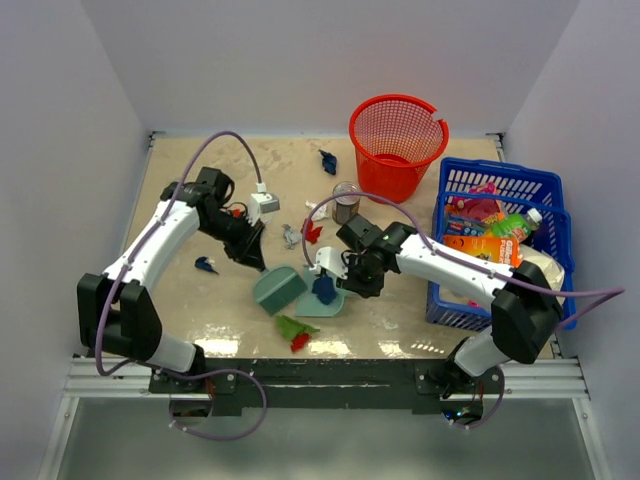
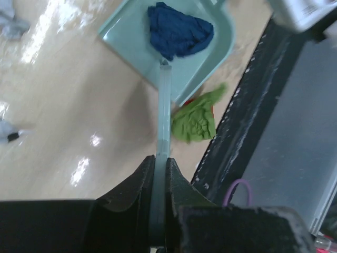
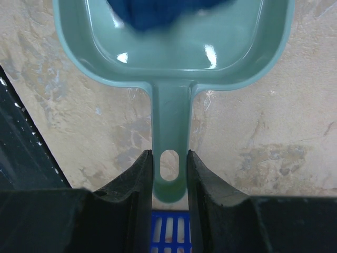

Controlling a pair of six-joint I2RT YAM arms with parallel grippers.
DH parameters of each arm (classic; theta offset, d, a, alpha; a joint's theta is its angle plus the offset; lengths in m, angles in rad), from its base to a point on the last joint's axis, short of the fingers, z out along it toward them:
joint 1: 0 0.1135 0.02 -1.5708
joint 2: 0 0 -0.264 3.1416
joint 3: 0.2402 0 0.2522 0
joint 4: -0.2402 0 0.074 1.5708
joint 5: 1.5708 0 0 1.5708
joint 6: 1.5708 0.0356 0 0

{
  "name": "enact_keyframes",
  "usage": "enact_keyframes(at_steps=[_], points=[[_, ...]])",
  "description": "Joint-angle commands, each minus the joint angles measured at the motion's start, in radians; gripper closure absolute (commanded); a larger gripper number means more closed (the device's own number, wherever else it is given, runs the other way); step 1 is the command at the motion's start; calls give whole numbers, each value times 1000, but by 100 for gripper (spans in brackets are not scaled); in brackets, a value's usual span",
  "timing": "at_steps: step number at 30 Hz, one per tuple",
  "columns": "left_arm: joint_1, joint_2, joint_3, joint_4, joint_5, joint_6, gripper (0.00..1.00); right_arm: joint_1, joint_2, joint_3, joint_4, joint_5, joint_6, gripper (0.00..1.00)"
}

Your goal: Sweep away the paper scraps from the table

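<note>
My left gripper (image 1: 254,256) (image 2: 161,159) is shut on a flat teal sweeper (image 1: 279,290) (image 2: 164,105), seen edge-on in the left wrist view. Its far end meets the teal dustpan (image 1: 322,302) (image 2: 210,58) (image 3: 174,58). My right gripper (image 1: 350,276) (image 3: 169,156) is shut on the dustpan's handle. A dark blue scrap (image 1: 324,289) (image 2: 179,29) (image 3: 158,13) lies in the pan. Green (image 1: 291,326) (image 2: 197,120) and red (image 1: 299,342) scraps lie by the table's front rail. Other scraps on the table (image 1: 400,320): blue (image 1: 205,265), blue (image 1: 327,160), red (image 1: 313,233), grey (image 1: 290,237).
A red mesh basket (image 1: 397,140) stands at the back right, and a tin can (image 1: 346,203) in front of it. A blue crate (image 1: 545,190) of packaged goods fills the right side. Pale walls enclose the table; the black rail (image 1: 380,372) runs along the front.
</note>
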State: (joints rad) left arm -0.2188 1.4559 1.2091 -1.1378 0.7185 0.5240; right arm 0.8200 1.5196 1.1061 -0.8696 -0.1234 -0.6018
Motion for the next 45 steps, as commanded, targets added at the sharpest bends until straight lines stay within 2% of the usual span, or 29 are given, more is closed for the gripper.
enact_keyframes(at_steps=[1,7,12,14,17,21,25,30,35,42,45], points=[[2,3,109,-17,248,-24,100,5,1,40,-3,-28,4,100],[30,-34,161,-104,-36,37,100,5,-16,6,-9,-12,-12,100],[47,-130,120,-178,-151,298,100,-1,-73,-32,-35,16,-36,100],[47,-219,83,-157,-142,396,100,-62,-93,-20,-32,-19,-1,100],[39,-269,81,-151,-47,429,100,-198,-88,50,-84,-126,45,100],[0,-209,196,-178,230,321,100,-246,-116,103,-98,-191,50,100],[-108,-146,135,-181,328,292,100,-265,-108,133,-101,-142,34,100],[-160,-66,55,-180,412,318,100,-347,-121,182,-101,-154,52,100],[-203,12,18,-180,383,387,100,-413,-156,178,-80,-173,108,100],[-205,181,35,-174,290,406,100,-443,-197,147,-78,-163,100,100],[-145,161,38,-55,219,334,100,-447,-220,129,-89,-154,59,100]])
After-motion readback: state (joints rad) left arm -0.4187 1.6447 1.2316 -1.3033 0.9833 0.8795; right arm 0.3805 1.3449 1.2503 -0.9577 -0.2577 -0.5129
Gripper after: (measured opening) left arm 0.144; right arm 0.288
